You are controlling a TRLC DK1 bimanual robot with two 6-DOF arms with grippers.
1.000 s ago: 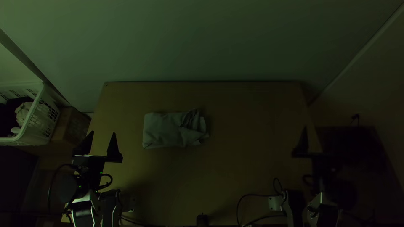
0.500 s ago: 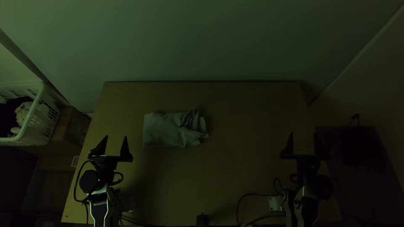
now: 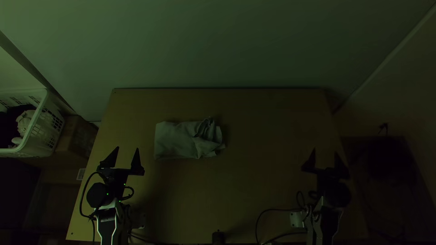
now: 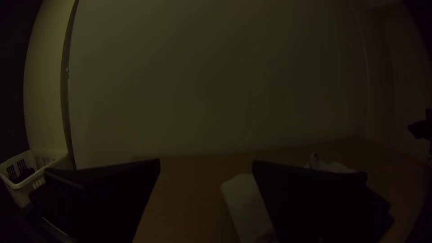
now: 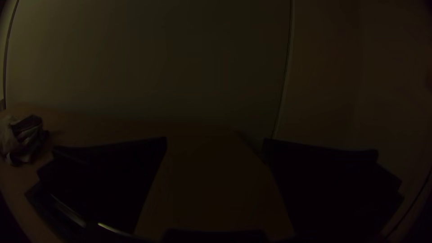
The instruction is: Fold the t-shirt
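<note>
Swung inward since the earlier frame with left pincer (image 3: 127,148), wide, near-left of the t-shirt (image 3: 176,141). Lies folded small on the counter (image 3: 254,177), seemingly rumpled at right; judged mostly done, with tidying left. Swung inward with right pincer (image 3: 325,150), wide, well right of the t-shirt.

In the top view, the left arm (image 3: 108,223), toward seven o'clock, has pale silver links, a round black housing (image 3: 96,195) and tiny green lights (image 3: 125,185); a black cable (image 3: 82,199) loops on its nine o'clock side. The right arm (image 3: 328,223), toward five o'clock, has silver-grey links and a small pale plate (image 3: 296,219) with dark dots. The left gripper (image 3: 127,148) and right gripper (image 3: 325,150) have black, tapering fingers, wide and flat in the wrist views.
</note>
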